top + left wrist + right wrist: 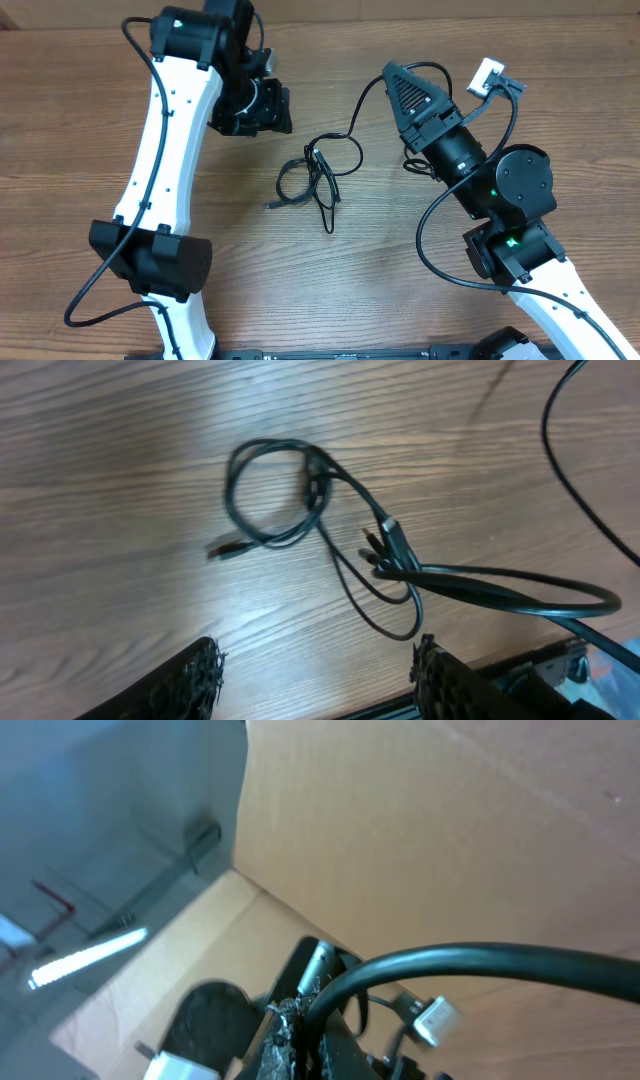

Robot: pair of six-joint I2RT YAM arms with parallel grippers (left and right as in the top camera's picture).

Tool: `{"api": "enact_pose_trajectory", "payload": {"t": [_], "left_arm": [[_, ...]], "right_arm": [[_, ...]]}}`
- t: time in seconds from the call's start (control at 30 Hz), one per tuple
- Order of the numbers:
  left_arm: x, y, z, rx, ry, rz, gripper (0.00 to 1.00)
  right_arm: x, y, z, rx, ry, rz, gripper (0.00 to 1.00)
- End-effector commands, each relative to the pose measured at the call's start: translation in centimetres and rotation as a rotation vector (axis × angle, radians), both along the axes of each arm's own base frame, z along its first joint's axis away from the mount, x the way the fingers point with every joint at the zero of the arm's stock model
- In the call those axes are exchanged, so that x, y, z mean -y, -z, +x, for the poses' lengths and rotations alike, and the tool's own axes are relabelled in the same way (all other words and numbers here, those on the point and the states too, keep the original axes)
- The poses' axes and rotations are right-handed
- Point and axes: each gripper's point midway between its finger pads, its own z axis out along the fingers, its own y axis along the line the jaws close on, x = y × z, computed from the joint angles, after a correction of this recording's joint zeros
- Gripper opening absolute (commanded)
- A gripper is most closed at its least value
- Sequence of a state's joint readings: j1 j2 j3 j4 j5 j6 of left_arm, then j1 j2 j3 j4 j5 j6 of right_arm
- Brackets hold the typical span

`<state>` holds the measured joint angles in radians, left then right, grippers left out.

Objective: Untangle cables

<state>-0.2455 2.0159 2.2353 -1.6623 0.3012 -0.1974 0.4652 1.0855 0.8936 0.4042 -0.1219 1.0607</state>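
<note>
Bright, even room light; sharpness differs by view.
The overhead view is crisp, with faint, soft shadows beside the arms on the table [320,290]. In the left wrist view a pale sheen washes the wood, the cables [270,490] smear slightly, and the fingers [190,680] at the bottom edge blur. The right wrist view is hazy and soft up close, with a bright light strip [85,960] at left.
</note>
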Motion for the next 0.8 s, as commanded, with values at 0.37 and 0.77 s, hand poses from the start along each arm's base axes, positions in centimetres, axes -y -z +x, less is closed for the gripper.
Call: {"api": "enact_pose_trajectory", "payload": {"t": [0.37,0.77], "left_arm": [[2.3,4.5,-1.0,-0.078,0.058,0.016,0.64],[4.5,4.4,-1.9,-0.074,0.217,-0.122,0.64]], "right_arm": [[1.5,-4.0,-1.2,0.056,-0.008,0.199,0.04],[1.6,-2.8,-0.5,0.007,0.019,0.182,0.04]]}}
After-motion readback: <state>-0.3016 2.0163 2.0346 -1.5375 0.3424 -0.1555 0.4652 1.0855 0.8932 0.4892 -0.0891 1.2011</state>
